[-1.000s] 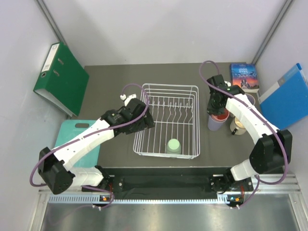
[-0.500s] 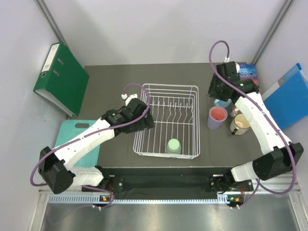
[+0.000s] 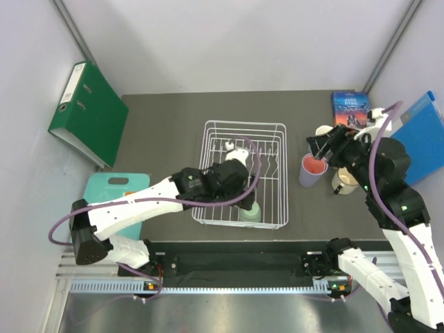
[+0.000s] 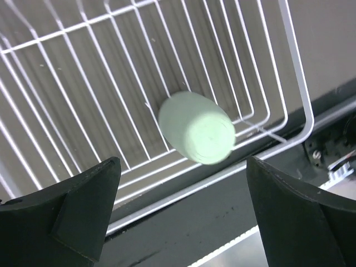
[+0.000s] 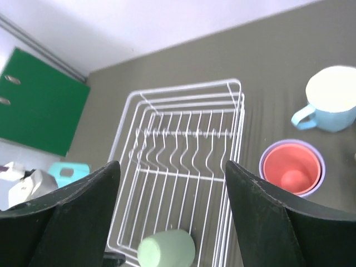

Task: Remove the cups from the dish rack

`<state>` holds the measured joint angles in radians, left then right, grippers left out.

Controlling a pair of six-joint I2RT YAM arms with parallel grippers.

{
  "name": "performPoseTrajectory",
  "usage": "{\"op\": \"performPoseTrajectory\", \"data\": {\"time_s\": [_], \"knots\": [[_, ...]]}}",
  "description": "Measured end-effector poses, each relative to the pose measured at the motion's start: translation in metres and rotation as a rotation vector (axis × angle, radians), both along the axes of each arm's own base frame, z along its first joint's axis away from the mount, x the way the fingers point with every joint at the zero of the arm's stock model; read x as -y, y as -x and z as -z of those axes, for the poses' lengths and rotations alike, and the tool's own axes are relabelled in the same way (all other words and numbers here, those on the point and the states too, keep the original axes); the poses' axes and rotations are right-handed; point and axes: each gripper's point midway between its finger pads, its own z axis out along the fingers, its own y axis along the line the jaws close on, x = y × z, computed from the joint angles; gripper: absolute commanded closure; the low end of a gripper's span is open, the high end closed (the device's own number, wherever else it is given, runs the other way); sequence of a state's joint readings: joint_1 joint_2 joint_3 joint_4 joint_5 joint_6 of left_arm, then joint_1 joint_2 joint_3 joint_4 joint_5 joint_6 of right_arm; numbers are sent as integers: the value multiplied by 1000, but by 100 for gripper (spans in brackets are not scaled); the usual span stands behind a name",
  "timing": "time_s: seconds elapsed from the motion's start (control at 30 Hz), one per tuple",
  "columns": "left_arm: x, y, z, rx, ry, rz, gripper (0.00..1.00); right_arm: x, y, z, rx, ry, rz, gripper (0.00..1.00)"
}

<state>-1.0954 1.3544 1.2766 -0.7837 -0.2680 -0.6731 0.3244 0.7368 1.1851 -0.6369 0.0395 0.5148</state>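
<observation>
Holds left gripper [image 4: 183, 194] wide open, empty, over green cup [image 4: 197, 128], base-up by rack's [image 4: 296, 72] near rim, ready to straddle it. Parks right gripper [image 5: 172, 214], still opening and empty, aside above unloaded cups [image 5: 292, 168].

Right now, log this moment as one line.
left claw: open over sage green cup | dish rack: holds only it | right claw: open, empty

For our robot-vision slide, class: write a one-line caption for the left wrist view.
Open left gripper hovers over a lone sage green cup, base toward the camera, in the white wire dish rack.
</observation>
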Motion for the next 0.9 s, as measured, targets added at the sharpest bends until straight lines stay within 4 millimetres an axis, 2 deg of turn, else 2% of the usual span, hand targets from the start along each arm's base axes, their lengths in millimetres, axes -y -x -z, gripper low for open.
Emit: {"op": "performPoseTrajectory", "data": {"time_s": [0.1,0.2,0.27,0.53,0.77,0.83,0.9], "knots": [[13,14,7,8,-38,54,1,-5,-3,22,-51,10,-23,23],[18,18,15,10,-76,60,1,-9,-2,46,-112,21,-42,23],[21,18,22,9,-100,58,1,-10,0,52,-131,23,-50,23],[30,20,55,-26,-182,74,1,-12,10,44,-102,4,-77,23],[44,18,83,-54,-213,84,1,-12,17,46,-110,5,-92,23],[48,18,92,-68,-223,87,5,-12,18,47,-112,10,-95,23],[50,18,100,-79,-233,87,22,-12,19,48,-115,14,-98,23]]}}
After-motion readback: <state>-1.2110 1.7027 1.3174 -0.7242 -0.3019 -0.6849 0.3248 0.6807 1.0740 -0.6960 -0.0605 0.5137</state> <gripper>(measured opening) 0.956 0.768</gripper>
